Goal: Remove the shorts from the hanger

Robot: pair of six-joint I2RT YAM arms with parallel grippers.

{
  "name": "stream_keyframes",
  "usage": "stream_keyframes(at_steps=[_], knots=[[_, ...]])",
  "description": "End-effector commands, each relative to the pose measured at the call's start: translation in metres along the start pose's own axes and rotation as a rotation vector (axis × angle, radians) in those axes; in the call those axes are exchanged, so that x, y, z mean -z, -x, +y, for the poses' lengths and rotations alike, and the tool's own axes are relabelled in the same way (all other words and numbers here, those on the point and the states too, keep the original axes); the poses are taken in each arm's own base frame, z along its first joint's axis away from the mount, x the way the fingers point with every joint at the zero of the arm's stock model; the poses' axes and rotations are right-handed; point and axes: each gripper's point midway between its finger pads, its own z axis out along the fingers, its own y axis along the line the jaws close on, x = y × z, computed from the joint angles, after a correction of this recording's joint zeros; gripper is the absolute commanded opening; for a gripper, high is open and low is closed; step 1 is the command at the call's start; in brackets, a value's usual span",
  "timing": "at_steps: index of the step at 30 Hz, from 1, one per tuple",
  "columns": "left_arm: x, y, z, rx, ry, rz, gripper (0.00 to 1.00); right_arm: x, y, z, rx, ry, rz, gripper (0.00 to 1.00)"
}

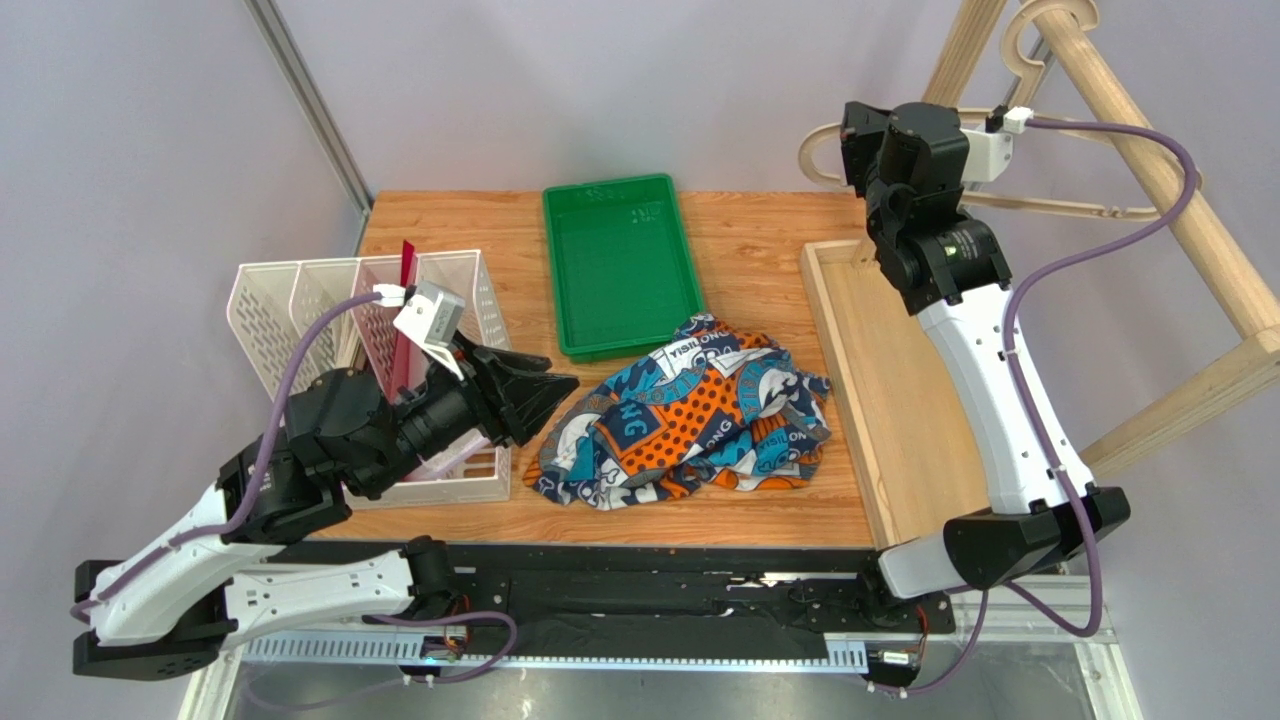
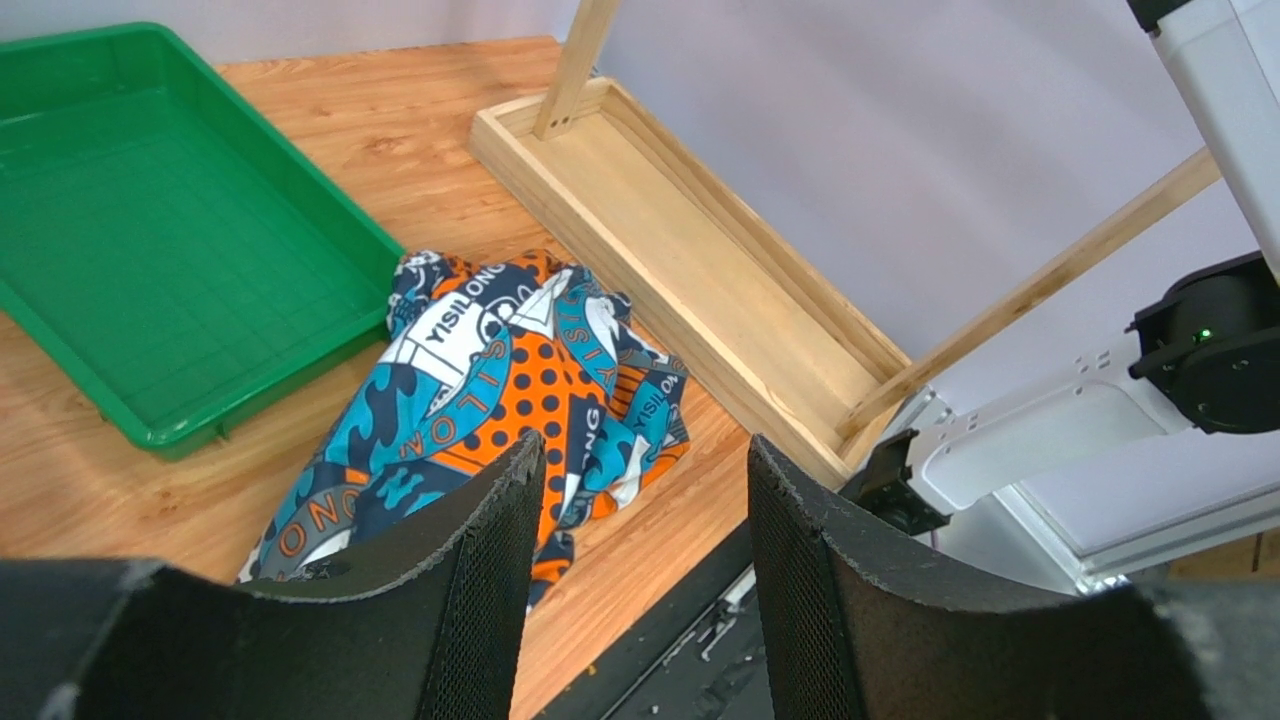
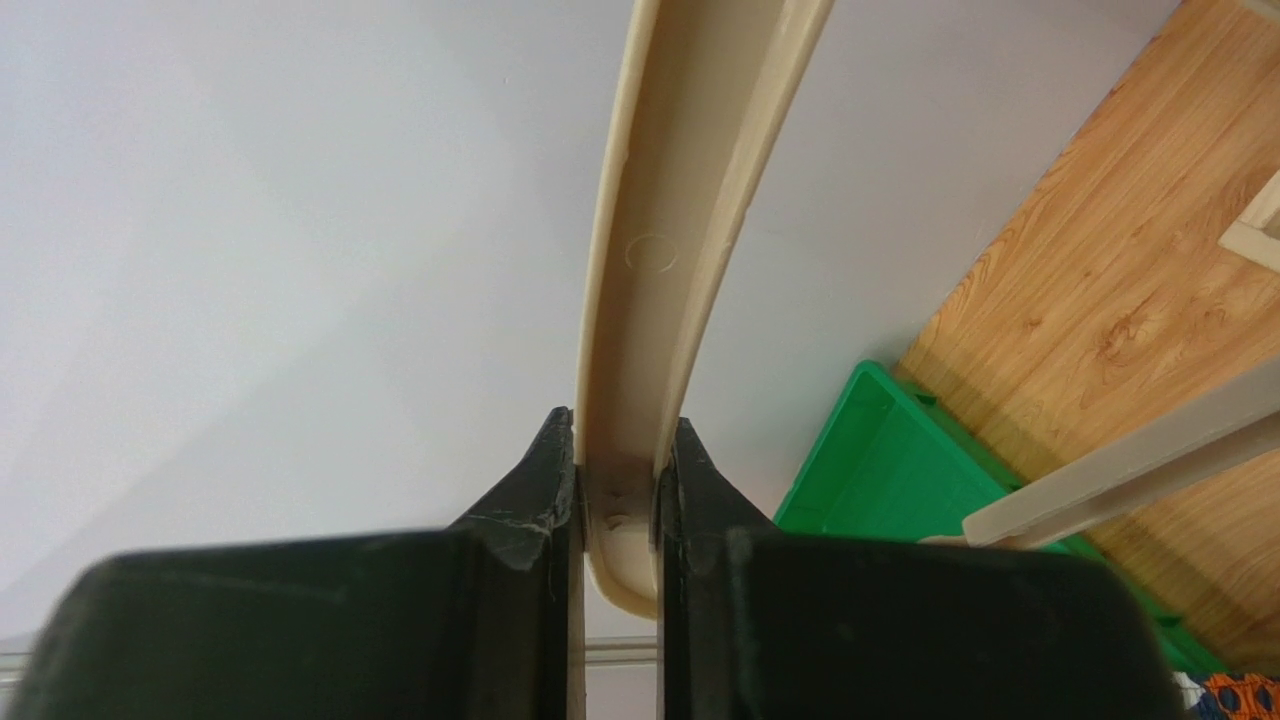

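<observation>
The shorts (image 1: 688, 413), patterned orange, teal, navy and white, lie crumpled on the table just in front of the green tray; they also show in the left wrist view (image 2: 496, 390). My left gripper (image 1: 544, 393) is open and empty, just left of the shorts; its fingertips (image 2: 504, 495) frame the cloth's near edge. The light-wood hanger (image 1: 1052, 203) hangs bare at the rack at the back right. My right gripper (image 1: 860, 150) is shut on the hanger's curved end (image 3: 676, 225), which sits pinched between the fingers (image 3: 549, 480).
A green tray (image 1: 624, 263) stands at the back middle. A white basket rack (image 1: 301, 308) stands at the left, behind my left arm. A wooden rack with a shallow base tray (image 1: 887, 375) and slanted beams (image 1: 1165, 173) fills the right side.
</observation>
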Motion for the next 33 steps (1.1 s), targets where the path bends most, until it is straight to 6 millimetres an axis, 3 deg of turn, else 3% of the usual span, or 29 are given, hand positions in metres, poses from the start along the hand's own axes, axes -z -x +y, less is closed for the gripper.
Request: stream_keyframes(at_steps=[1,8,15,21,28,30,33], knots=[[0.002,0.010,-0.006,0.015,-0.017,-0.017,0.57,0.004,0.021,0.028,-0.068,0.059,-0.019,0.00],[0.005,0.009,-0.008,0.028,-0.029,-0.016,0.57,-0.007,0.017,0.001,-0.147,-0.043,0.012,0.00],[0.006,0.008,-0.008,0.030,-0.032,-0.012,0.57,-0.004,0.014,-0.003,-0.141,-0.051,0.035,0.01],[0.003,0.003,-0.007,0.029,-0.029,0.001,0.57,0.003,0.013,-0.019,-0.089,-0.071,0.040,0.30],[0.004,0.003,-0.008,0.027,-0.034,0.004,0.57,0.014,0.010,-0.037,-0.013,-0.087,0.062,0.54],[0.005,0.002,-0.007,0.028,-0.034,0.005,0.57,0.020,0.012,-0.046,0.037,-0.109,0.064,0.68],[0.007,0.000,-0.005,0.032,-0.029,0.005,0.58,0.031,0.013,-0.054,0.154,-0.117,0.091,0.76]])
